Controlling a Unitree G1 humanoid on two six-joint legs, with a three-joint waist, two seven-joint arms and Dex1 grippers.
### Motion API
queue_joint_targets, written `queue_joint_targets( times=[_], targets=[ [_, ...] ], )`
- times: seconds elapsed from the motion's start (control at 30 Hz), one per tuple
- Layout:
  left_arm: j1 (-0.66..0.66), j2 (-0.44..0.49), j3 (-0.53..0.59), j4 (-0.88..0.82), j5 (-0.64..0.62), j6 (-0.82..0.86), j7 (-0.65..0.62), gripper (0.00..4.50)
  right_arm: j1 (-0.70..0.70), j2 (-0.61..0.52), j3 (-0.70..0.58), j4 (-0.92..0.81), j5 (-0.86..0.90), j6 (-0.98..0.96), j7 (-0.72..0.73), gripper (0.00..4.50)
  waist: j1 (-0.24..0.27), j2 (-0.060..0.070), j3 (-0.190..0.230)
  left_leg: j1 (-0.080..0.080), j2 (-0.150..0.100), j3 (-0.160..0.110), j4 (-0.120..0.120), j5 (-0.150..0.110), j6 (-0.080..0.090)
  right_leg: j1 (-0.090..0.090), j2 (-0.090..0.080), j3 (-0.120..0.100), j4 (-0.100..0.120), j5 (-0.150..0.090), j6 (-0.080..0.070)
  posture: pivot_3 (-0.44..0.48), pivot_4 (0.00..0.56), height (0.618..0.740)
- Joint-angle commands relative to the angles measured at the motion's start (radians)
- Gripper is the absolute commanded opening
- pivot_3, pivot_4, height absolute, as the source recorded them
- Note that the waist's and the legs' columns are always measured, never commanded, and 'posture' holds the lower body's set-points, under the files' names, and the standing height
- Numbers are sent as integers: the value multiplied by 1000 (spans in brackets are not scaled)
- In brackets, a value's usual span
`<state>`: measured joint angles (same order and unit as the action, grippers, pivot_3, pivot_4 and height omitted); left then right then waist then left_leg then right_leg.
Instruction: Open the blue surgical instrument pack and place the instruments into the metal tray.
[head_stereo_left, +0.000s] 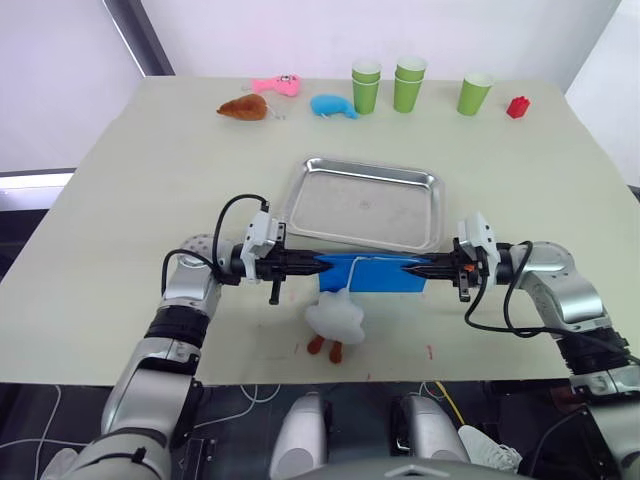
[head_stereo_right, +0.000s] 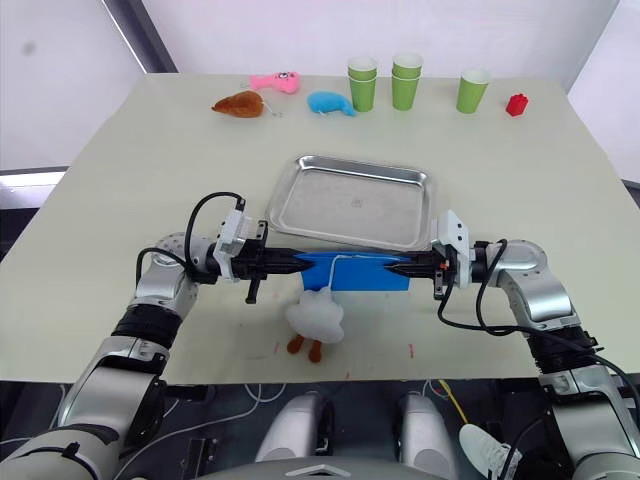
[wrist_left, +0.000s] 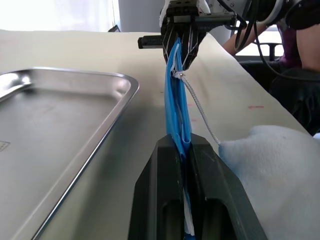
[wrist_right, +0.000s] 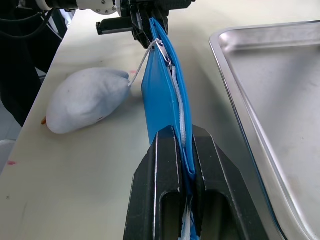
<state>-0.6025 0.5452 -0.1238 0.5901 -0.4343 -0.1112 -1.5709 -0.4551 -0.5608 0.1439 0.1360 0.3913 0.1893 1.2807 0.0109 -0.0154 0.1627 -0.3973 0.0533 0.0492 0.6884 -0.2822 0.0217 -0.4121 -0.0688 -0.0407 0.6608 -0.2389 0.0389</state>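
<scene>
Both sets of jaws are clamped on opposite ends of the flat blue fabric instrument pack (head_stereo_left: 372, 271), held on edge beside the shallow steel tray (head_stereo_left: 362, 203). Uneven pull may tear it free.

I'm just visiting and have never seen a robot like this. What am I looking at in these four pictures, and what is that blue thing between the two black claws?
The two wide pictures come from a camera on the robot's head, looking down over its two arms at a table. The two close pictures come from cameras on its wrists, each looking along that arm's own black fingers.

The left gripper and the right gripper each pinch one end of the blue surgical instrument pack, holding it on edge between them, just in front of the metal tray, which holds no instruments. A white cord runs from the pack's zipper to a white plush toy on the table.

At the far edge stand green cups, a red block and small brown, pink and blue plush toys.
</scene>
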Motion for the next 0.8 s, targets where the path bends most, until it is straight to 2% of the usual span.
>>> queue_joint_targets(
  times=[0.03,0.17,0.23,0.3,0.4,0.5,0.67,0.8],
  targets=[
    [5,40,57,-47,-21,56,-17,1726,-2,-3,-14,-17,-4,-13,3,0,-2,0,0,0,0,0,0,0,0,-1,0,0,0,0,0,0,150,739],
    [29,112,104,-162,-57,123,-31,3266,-2,-9,-11,-14,-18,-22,1,0,-2,0,1,-1,1,0,0,0,0,-1,0,0,0,0,0,0,150,739],
    [82,154,110,-282,-94,175,-41,3723,0,-8,-13,-11,-24,-33,2,0,-5,0,1,-1,1,0,0,0,0,-1,0,0,0,0,0,0,150,739],
    [143,186,114,-408,-134,245,-35,4487,3,-8,-12,-7,-26,-38,6,0,-6,1,1,-1,1,0,-1,0,0,-1,0,2,-1,0,0,0,150,739],
    [245,259,69,-582,-117,255,-42,4487,10,-6,-11,-7,-28,-41,10,0,-7,1,1,-1,1,0,-1,0,0,-1,0,1,-2,0,0,0,150,739],
    [281,248,64,-665,-115,272,12,4487,14,-1,-4,-5,-33,-46,12,0,-1,1,2,0,1,1,-2,0,0,-1,0,2,-2,0,0,0,150,739],
    [346,225,16,-724,-65,283,64,4487,16,-1,-1,-6,-36,-48,16,0,-1,2,2,1,1,1,-2,0,-1,-1,1,1,0,0,0,0,150,739],
    [366,179,-30,-690,24,235,136,4487,18,-5,1,-8,-40,-49,21,0,0,2,2,1,1,1,-2,0,-1,-1,1,2,-1,0,0,0,150,739]
  ],
)
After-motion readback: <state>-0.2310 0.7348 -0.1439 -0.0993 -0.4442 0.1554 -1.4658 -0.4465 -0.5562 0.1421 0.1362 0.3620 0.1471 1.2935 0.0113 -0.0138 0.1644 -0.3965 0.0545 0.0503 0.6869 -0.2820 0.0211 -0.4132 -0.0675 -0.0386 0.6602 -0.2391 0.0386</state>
